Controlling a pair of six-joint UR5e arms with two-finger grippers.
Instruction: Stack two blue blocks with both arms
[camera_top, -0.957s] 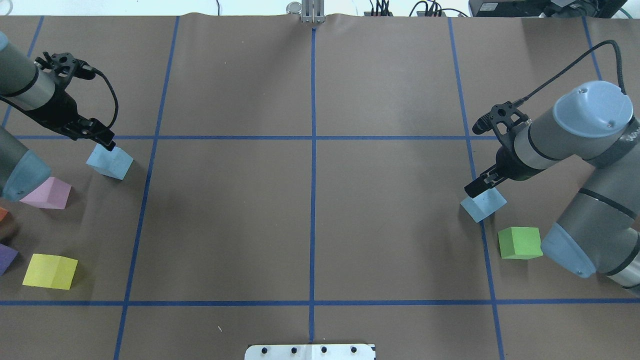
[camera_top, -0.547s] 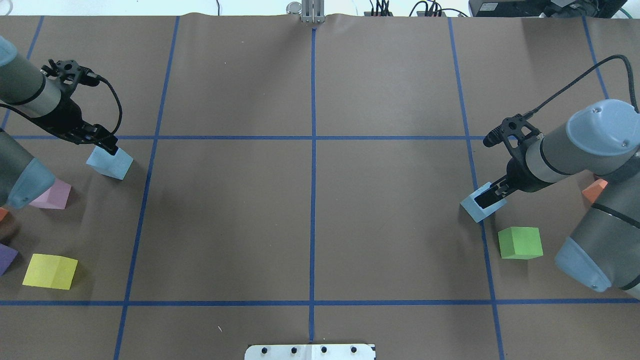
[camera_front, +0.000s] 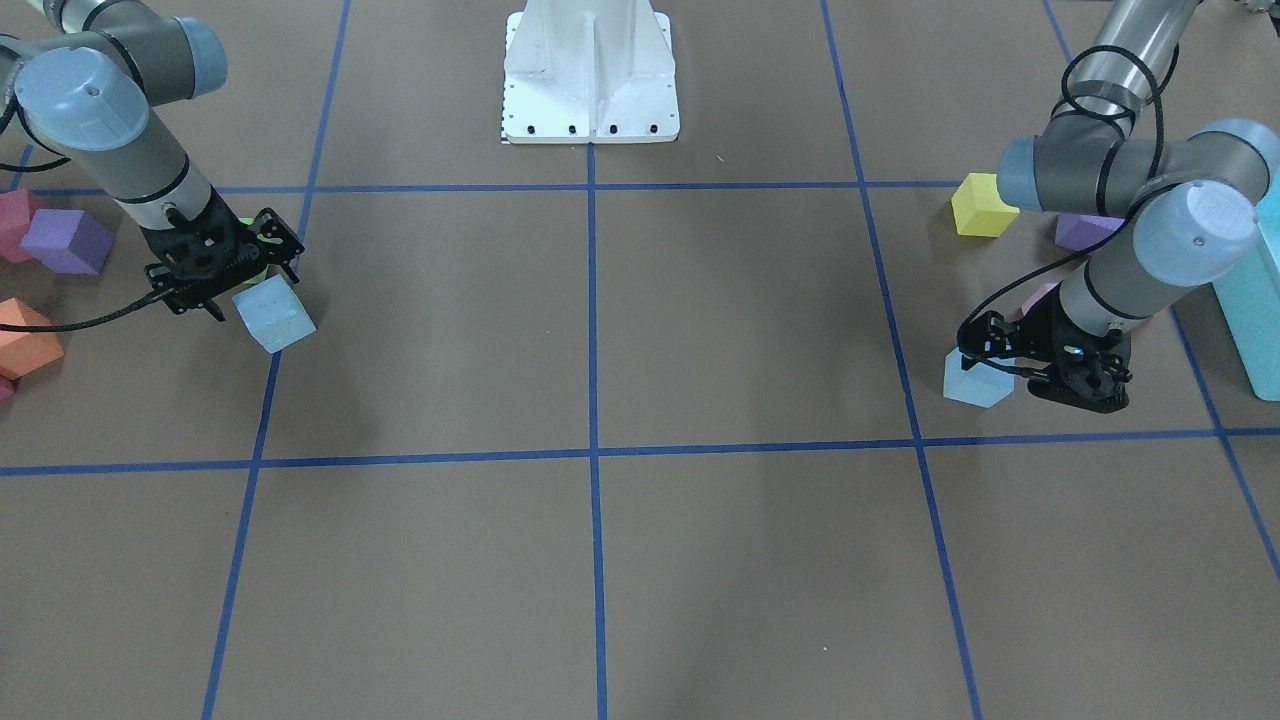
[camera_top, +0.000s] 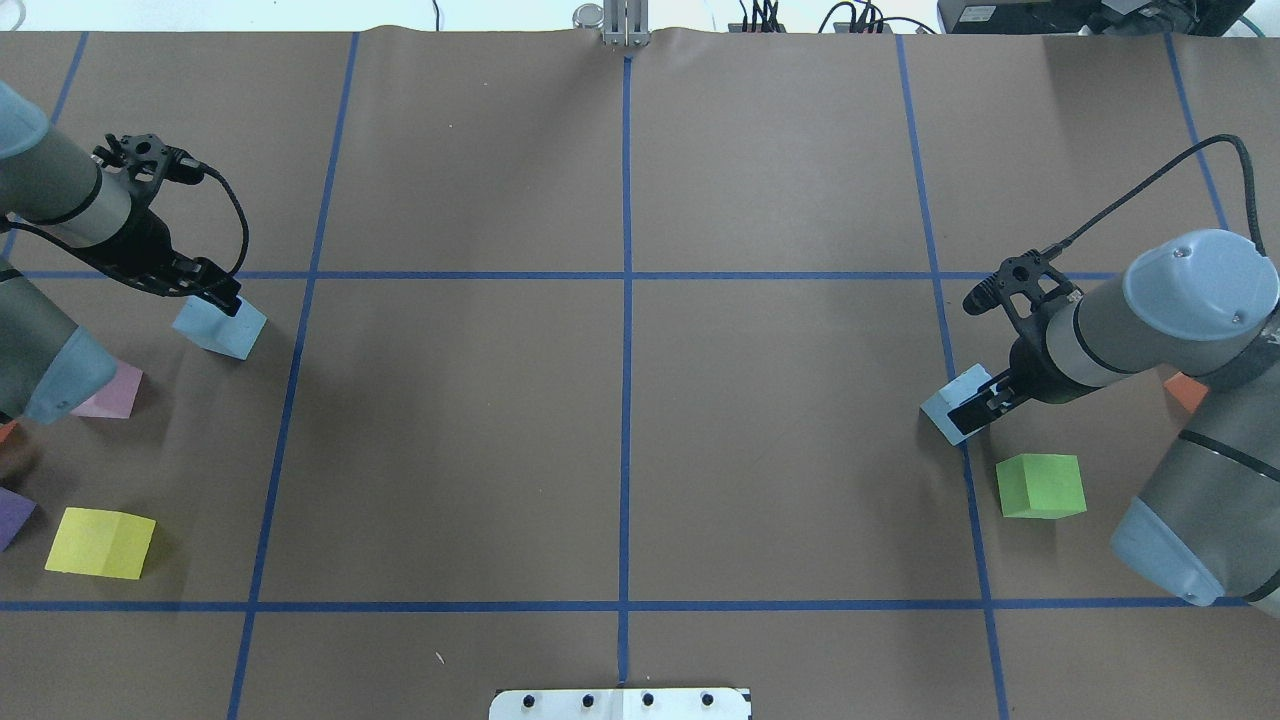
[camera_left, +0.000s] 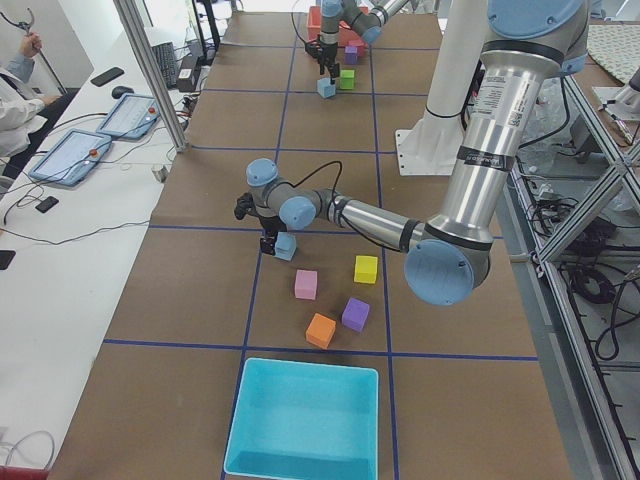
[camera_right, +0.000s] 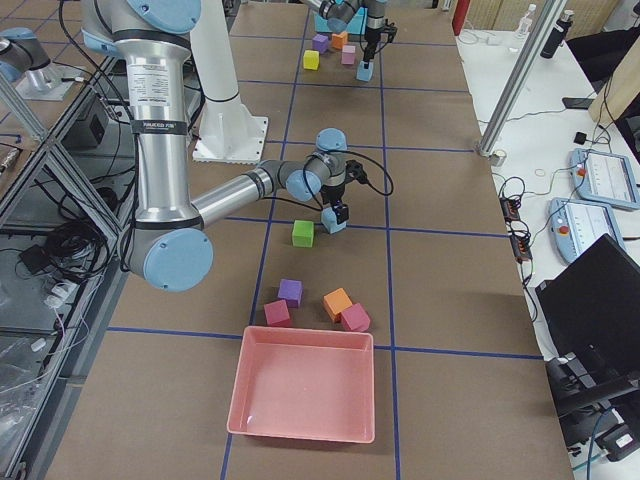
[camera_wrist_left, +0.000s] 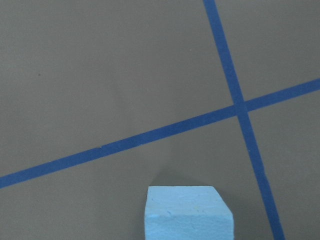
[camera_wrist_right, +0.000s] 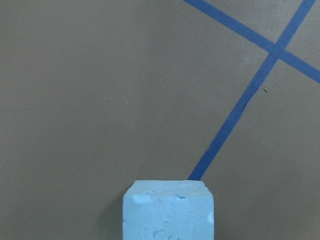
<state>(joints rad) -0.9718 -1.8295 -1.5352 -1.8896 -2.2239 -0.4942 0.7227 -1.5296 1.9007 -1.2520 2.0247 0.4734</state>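
**Both arms down at their blue blocks, grasp stage, nothing stacked**

The two blocks are well apart, one at each end of the bench (camera_top: 620, 430). Each is within reach of one arm, which is likely why each arm goes for its near block.

The left blue block (camera_top: 228, 336) sits flat just past a tape crossing, near a pink cube (camera_top: 108, 392) but not touching it. The right blue block (camera_top: 938, 408) sits on a blue tape line, near a green cube (camera_top: 1040, 486) and apart from it.

**Left side:** The left arm (camera_top: 60, 200) angles down, and the left fingers (camera_top: 216, 292) meet the block's far upper edge in the overhead view. The left wrist view has the block centred at its bottom edge, so the approach looks lined up on it. The fingers are open, not clenched on the block.

**Right side:** The right arm (camera_top: 1130, 330) reaches in low. One of the right fingers (camera_top: 978, 403) lies across the block, with pale blue showing on both sides of it, but they are still above it. The right wrist view again has the block at bottom centre. The fingers are open, not squeezing it. The front view shows the block is not lifted.

Judged step is securing both blocks. The lift and the carry toward the middle are not yet done. Foam gives under pressure, so an off-centre pinch could twist a block.
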